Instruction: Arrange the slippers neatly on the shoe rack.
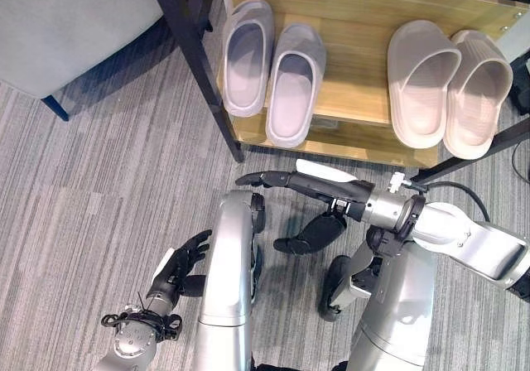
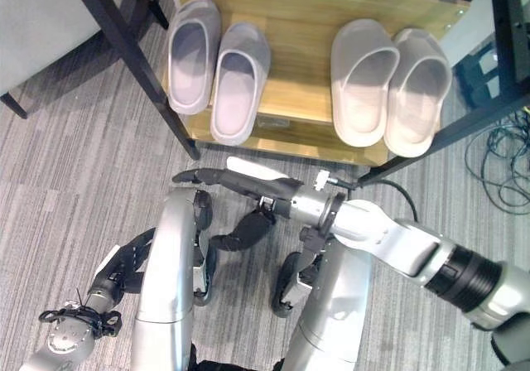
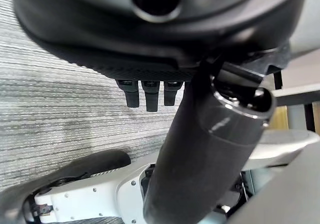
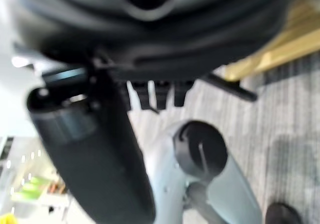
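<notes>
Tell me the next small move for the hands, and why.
Probably pull the right hand back from the rack and stop. Both pairs, the lilac slippers and the beige slippers, already sit side by side on the wooden shelf, toes pointing in. The right hand is stretched out flat and holds nothing; the left hand hangs open low over the carpet.

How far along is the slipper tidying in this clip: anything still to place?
It looks essentially done. The lilac slippers and the beige slippers each sit as a side-by-side pair on the wooden shoe rack. Nothing is in hand: the right robot hand is stretched flat above the carpet and the left robot hand hangs relaxed by the robot's side. No slipper is visible on the carpet, so nothing obvious remains.
</notes>
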Controlling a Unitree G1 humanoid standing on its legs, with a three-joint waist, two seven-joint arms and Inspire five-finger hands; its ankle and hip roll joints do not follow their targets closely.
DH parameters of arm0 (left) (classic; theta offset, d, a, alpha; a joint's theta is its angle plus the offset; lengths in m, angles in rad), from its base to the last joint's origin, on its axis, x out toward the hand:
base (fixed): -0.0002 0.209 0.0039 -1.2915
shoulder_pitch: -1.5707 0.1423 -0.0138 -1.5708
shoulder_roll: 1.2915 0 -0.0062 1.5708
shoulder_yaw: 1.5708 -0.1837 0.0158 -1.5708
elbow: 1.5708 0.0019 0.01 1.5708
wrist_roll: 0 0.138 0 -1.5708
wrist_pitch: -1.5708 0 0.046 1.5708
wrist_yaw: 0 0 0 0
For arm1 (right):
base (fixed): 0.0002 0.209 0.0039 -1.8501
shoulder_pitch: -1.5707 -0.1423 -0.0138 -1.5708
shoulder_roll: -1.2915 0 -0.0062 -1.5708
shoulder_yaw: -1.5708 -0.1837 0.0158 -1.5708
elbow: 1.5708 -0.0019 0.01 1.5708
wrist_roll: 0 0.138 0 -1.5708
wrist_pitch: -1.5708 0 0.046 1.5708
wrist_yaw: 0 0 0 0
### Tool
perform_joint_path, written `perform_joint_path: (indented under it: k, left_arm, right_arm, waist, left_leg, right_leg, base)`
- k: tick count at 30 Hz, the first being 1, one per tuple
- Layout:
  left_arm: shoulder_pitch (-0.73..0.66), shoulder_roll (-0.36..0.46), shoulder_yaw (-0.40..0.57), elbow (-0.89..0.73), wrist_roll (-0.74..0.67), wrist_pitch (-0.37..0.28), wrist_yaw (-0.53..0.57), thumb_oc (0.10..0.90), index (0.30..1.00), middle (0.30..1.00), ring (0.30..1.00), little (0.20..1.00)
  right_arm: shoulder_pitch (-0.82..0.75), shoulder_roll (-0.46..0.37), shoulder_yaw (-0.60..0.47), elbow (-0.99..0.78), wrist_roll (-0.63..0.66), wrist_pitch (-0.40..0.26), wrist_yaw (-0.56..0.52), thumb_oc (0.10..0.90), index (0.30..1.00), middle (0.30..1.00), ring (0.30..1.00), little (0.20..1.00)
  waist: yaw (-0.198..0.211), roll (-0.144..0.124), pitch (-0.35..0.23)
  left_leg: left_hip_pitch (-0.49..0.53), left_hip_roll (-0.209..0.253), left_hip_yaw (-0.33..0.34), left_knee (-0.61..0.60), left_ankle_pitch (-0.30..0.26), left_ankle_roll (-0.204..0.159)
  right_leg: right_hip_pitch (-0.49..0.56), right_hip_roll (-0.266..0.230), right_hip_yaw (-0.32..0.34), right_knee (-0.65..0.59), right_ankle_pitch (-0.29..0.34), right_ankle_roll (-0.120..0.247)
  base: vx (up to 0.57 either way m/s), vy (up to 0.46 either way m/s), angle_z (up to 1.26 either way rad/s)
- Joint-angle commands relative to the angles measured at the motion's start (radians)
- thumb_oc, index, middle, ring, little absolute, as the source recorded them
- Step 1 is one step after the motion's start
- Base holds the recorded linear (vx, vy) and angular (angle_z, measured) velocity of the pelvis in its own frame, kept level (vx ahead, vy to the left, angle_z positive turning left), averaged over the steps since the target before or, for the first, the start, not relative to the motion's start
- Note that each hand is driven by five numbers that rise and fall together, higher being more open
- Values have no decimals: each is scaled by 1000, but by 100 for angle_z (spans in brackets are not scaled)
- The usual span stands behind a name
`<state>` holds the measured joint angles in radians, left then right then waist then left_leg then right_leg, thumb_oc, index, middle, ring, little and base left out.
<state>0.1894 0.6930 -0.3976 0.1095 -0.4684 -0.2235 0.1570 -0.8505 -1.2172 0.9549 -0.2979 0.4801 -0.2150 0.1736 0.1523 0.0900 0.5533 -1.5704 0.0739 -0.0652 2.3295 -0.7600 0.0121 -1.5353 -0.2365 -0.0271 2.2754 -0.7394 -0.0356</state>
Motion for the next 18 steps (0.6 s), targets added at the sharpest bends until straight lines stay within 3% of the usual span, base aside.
perform_joint_path:
  k: [1, 8, 18]
  left_arm:
    - [-2, -3, -49, -79, 32, -87, -17, 800, 900, 900, 900, 900]
    - [-32, -2, -75, -68, 17, -88, -19, 800, 900, 900, 900, 900]
    - [-27, -2, -85, -61, 4, -89, -7, 800, 900, 900, 900, 900]
  right_arm:
    - [-50, -14, -71, -60, 45, -71, -5, 800, 900, 900, 900, 900]
    - [-150, -1, 7, 3, -44, -62, -46, 800, 900, 900, 900, 900]
    - [-131, 53, -18, 129, -164, -36, -119, 800, 900, 900, 900, 900]
  waist:
    - [35, 26, -33]
    - [31, 25, -33]
    - [34, 24, -33]
  left_leg:
    - [0, -54, -46, -143, 25, -57]
    - [0, -56, -50, -146, 25, -56]
    - [0, -60, -42, -160, 22, -56]
  right_leg:
    - [-35, -64, 78, -84, 84, 1]
    - [-35, -63, 80, -91, 87, 2]
    - [-35, -63, 85, -98, 92, 0]
  base:
    - [0, 0, 0]
    - [0, 0, 0]
    - [0, 0, 0]
